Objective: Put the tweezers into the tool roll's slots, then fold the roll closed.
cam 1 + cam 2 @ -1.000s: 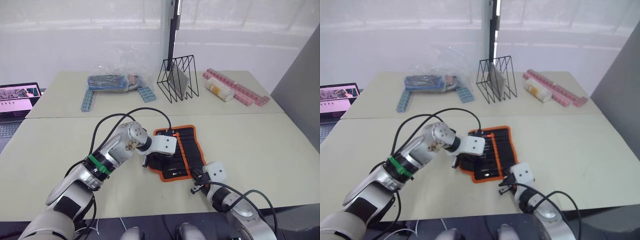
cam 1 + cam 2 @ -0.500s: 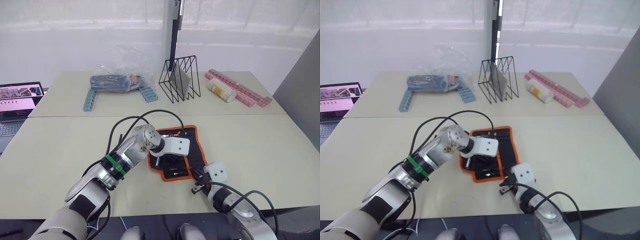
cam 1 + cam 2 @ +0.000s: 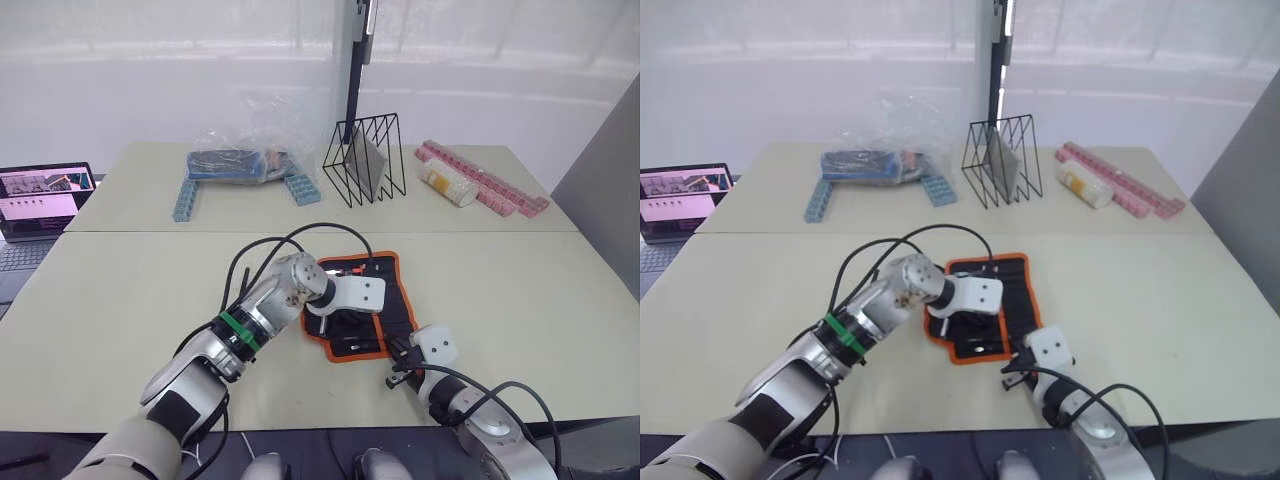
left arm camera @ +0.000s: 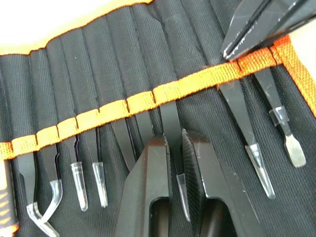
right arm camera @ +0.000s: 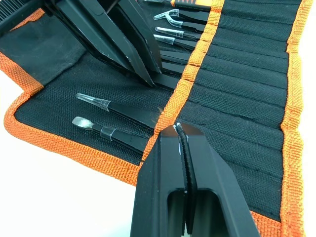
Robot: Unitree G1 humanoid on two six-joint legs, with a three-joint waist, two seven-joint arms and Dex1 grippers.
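The tool roll (image 3: 396, 292) lies unfolded in the middle of the near table, its orange edging all around. In the left wrist view several tweezers (image 4: 245, 129) sit tucked under the orange band (image 4: 116, 108), in the slots (image 4: 98, 69), with clear-capped tips sticking out. My left gripper (image 4: 176, 144) hovers over the roll's near left part, shut on one of the tweezers (image 4: 171, 118) that runs under the band. My right gripper (image 5: 177, 129) is shut, its tip resting on the orange band near the roll's near right corner (image 3: 395, 356).
On the far table stand a black wire rack (image 3: 365, 158), a clear plastic bag of blue items (image 3: 235, 165), blue brick strips (image 3: 185, 200), a pink strip (image 3: 490, 182) and a white bottle (image 3: 445, 185). A laptop (image 3: 40, 195) sits at the far left.
My left gripper has moved right, from the roll's left edge to over its slots. The right gripper has stayed put. The camera view shifted a little.
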